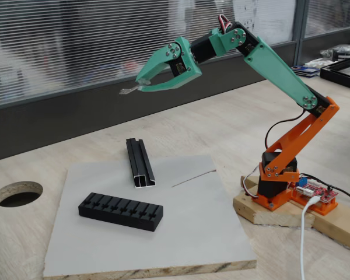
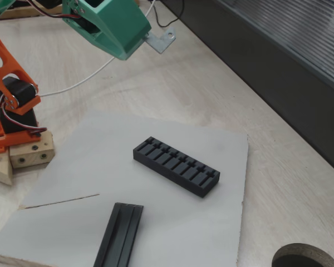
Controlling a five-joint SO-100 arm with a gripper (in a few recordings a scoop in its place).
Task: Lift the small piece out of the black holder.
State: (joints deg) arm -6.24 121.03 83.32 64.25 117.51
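Silvery-grey flat metal sliver (image 1: 129, 90) sits pinched in the teal two-finger gripper (image 1: 141, 87), high above and well clear of the matte-black slotted block (image 1: 121, 212) — carry it level, keeping the clamp firm.

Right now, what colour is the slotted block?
Matte black, clearest in this fixed view.

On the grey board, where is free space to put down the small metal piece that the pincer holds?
The pincer holds the small piece high above the table. Free patches: the grey board's right half, between the thin crack and the front edge; also the strip in front of the black holder. It is crowded between the holder and the grooved rail.
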